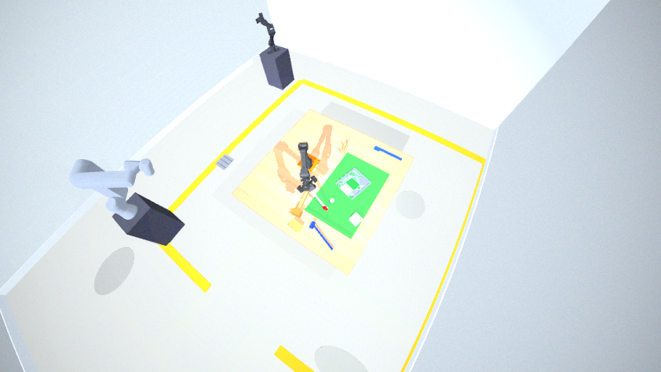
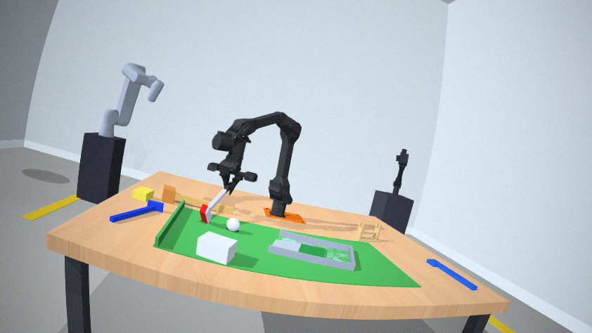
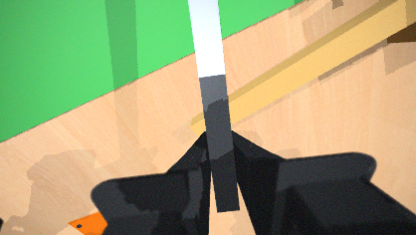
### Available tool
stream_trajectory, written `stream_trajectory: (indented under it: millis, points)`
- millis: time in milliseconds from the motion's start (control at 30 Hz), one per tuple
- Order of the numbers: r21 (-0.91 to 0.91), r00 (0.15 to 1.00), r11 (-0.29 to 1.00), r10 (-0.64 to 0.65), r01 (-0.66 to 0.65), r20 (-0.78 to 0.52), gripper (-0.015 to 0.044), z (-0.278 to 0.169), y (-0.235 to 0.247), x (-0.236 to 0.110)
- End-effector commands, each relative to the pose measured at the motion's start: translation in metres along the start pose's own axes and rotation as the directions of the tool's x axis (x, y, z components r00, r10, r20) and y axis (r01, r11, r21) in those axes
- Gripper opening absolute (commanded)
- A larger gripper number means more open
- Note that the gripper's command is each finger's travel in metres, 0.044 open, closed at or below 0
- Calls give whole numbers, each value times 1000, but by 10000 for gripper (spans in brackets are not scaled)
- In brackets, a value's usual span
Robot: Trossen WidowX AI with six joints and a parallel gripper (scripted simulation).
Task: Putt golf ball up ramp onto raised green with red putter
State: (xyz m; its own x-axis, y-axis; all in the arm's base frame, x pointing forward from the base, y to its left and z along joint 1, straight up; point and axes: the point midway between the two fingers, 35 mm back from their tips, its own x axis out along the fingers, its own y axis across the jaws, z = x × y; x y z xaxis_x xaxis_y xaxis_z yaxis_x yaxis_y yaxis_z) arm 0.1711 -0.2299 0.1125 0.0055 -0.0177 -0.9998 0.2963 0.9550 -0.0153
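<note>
My gripper [image 2: 228,189] [image 1: 306,187] [image 3: 216,134] is shut on the dark grip of the red putter. The putter's white shaft [image 2: 216,201] [image 3: 209,50] slants down to its red head [image 2: 204,213] [image 1: 325,208]. The head sits low over the far-left end of the green mat [image 2: 265,235] [image 1: 374,177] [image 3: 60,60]. The white golf ball [image 2: 233,224] [image 1: 331,200] lies on the mat just right of the head, a small gap apart. The raised green [image 2: 310,261] [image 1: 352,184], grey-framed with a grey ramp [image 2: 283,246], stands further right on the mat.
A white block [image 2: 216,247] [image 1: 355,219] stands on the mat near the ball. A green wall [image 2: 167,231] closes the mat's left end. A wooden mallet [image 2: 198,204] [image 3: 318,62], a yellow block [image 2: 143,192], two blue putters [image 2: 136,212] [image 2: 451,273] and a small wooden rack [image 2: 368,231] lie on the table [image 2: 124,244].
</note>
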Motion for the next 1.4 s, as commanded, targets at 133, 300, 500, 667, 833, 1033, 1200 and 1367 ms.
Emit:
stream_trajectory:
  millis: [133, 300, 500, 667, 833, 1033, 1200, 1367]
  points:
    - [-6, 1000, 1000, 5, -5, 4, 0, 9, 77, -2]
    - [-8, 1000, 1000, 9, -9, 6, 0, 0, 132, -1]
    - [-8, 1000, 1000, 9, -9, 6, 0, 0, 134, -8]
    - [-8, 1000, 1000, 9, -9, 6, 0, 1, 134, -28]
    - [-8, 1000, 1000, 9, -9, 6, 0, 0, 134, -50]
    - [-13, 1000, 1000, 11, -11, 1, 0, -1, 134, -51]
    - [-13, 1000, 1000, 11, -11, 1, 0, -1, 134, -51]
    - [-13, 1000, 1000, 11, -11, 1, 0, -1, 134, -51]
